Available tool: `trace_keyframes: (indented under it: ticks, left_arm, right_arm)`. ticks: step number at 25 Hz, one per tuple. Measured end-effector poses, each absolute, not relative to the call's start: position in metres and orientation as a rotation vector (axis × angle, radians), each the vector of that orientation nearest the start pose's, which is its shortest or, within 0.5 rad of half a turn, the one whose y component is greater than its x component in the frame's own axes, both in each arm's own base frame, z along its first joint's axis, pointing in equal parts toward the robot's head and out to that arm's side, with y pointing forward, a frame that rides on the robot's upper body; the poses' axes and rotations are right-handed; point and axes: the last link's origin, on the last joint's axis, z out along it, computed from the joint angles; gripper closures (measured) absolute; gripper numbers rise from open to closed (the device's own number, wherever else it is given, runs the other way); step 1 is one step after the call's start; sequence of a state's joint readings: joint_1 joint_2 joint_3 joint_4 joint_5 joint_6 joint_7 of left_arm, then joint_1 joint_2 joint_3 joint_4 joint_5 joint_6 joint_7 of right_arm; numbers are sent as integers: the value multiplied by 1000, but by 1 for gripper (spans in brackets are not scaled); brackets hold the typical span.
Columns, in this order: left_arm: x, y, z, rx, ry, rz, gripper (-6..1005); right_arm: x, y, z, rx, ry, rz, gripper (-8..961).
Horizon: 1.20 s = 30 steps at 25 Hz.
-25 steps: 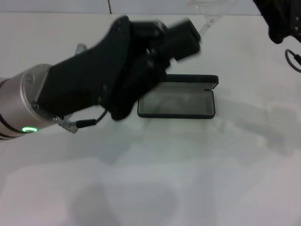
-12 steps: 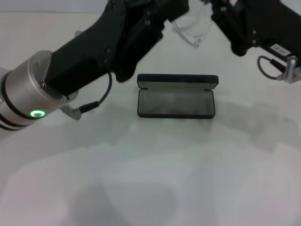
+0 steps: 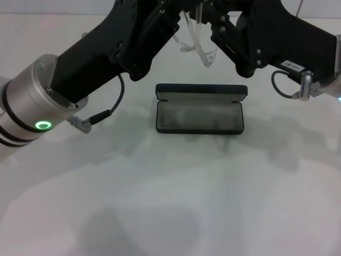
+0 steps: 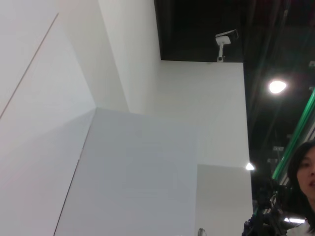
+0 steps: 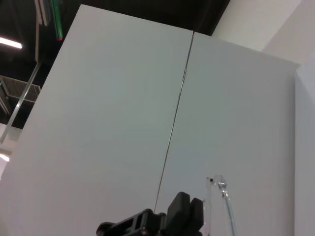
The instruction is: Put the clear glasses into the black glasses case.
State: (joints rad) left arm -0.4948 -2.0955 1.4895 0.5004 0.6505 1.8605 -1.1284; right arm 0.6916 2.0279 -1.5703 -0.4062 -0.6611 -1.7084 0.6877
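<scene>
The white table point(image 3: 170, 202) carries the black glasses case point(image 3: 200, 111), lid open. Beyond it the clear glasses point(image 3: 196, 40) hang between left gripper point(image 3: 169, 15) and right gripper point(image 3: 222, 24) (whether either's jaws grip, I cannot tell). The wrist views show mostly white wall panels point(image 5: 123, 123) and dark ceiling point(image 4: 206, 29).

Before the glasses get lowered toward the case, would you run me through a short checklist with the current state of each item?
1. black glasses case open, lid back: ok.
2. Case interior free of objects: ok.
3. clear glasses off the table, between both grippers above and behind the case: ok.
4. left gripper grip on the glasses: cannot tell.
5. right gripper grip on the glasses: cannot tell.
6. Glasses arms folded to fit the case: cannot tell.
</scene>
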Motion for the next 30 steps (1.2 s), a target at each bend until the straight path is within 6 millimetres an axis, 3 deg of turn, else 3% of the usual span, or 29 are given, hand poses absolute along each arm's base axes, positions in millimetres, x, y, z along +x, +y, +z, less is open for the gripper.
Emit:
trace_keyframes:
  ticks: [18,30]
  left_arm:
    - [-148,282,2,-2416,-166,-2019,949]
    - [-143,282,0,-2451,-143,-2018,949]
  right_arm:
    - [131,335,-3,-2302,-286,1605,878]
    - [128,335,-11,-2346,-282,1581,880]
